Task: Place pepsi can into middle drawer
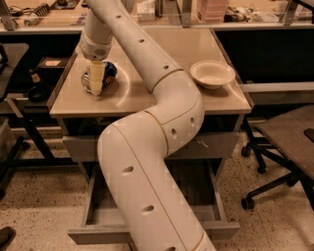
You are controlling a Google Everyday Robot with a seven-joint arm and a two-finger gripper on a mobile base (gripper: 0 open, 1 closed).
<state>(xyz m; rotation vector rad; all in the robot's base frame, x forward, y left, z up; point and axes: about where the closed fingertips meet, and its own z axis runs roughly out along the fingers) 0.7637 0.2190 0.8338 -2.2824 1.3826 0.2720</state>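
The pepsi can [109,72] lies on its side on the left part of the table top [147,100]. It is blue with a silver end. My gripper [96,78] comes down at a slant onto the can and covers its front left part. The long white arm [162,127] runs from the bottom of the view up and over the table. Below the table, the middle drawer [100,213] is pulled out, with a plain front [93,237] and a grey tray interior. The arm hides most of the drawer's middle.
A cream bowl [212,74] sits on the right of the table top. A closed drawer front with white scuffs [216,145] is under the table edge. Office chairs stand at right [287,142] and at far left [7,63]. A cluttered bench [221,12] runs behind.
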